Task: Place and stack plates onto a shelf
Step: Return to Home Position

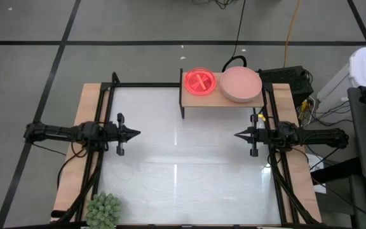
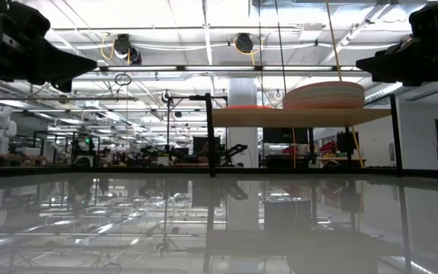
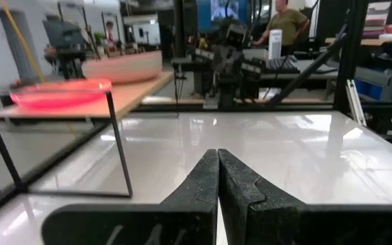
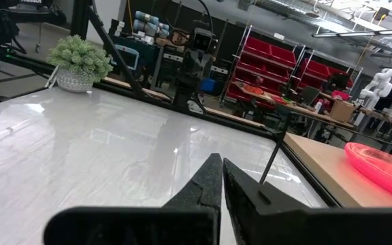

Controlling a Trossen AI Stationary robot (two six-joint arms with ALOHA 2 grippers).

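Note:
The shelf (image 1: 221,100) stands at the table's far edge on thin black legs. On its left half rests a stack of glossy magenta plates (image 1: 199,82), on its right half a stack of larger matte plates with a dusty-pink one on top (image 1: 240,84). The low view shows the matte stack (image 2: 324,94) sitting on the board (image 2: 303,116). My left gripper (image 1: 137,133) hovers shut over the table's left side, pointing right. My right gripper (image 1: 237,135) hovers shut over the right side, pointing left. Both are apart from the shelf and hold nothing.
A spiky green plant (image 1: 103,210) sits at the table's near left corner. Black frame rails run along the left (image 1: 100,114) and right (image 1: 273,114) sides. The glossy white tabletop (image 1: 183,165) lies between the arms. A person (image 3: 286,24) stands in the room beyond.

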